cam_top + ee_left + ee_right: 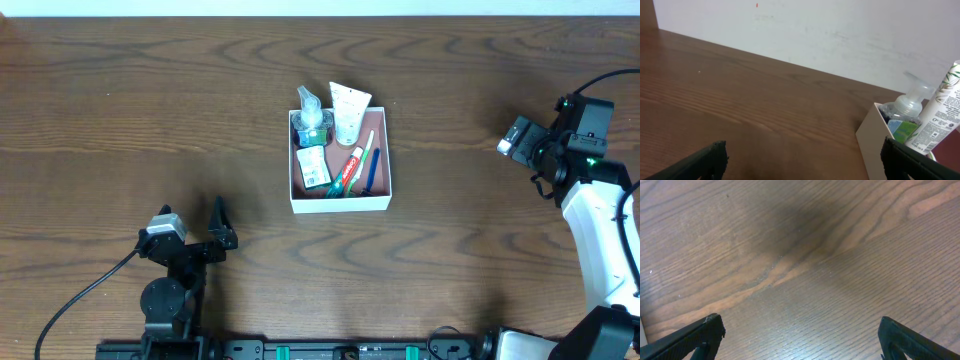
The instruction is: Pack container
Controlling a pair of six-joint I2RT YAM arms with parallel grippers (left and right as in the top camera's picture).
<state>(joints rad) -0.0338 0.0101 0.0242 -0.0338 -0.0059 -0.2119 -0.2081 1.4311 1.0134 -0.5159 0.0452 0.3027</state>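
container (340, 205): white square box, about the middle of the table (120, 120), a bit toward the far edge
inside box: pump bottle (311, 118) at far left corner; white tube (348, 112) leaning on the far wall, top sticking out over it; green packet (313, 166); toothpaste (346, 172); blue toothbrush (371, 170) along the right side
loose items: none seen on the table outside the box
left gripper (802, 160): jaws wide apart, nothing between them, raised well above the table, a little nearer than the box, left of the box, well apart from it; its camera sees the box's left wall and the bottle
right gripper (800, 335): jaws wide apart, empty, over bare wood near the right edge, well apart from the box
step (judged): packing looks done, arms look parked or pulling clear
do it well: keep both arms away from the box walls; no sweep across the middle; jaws spread while moving off
risk: tube only leans, a bump to the box could tip it out over the far wall; pump bottle stands tall, could topple
check: every item inside the walls, box square and not shoved
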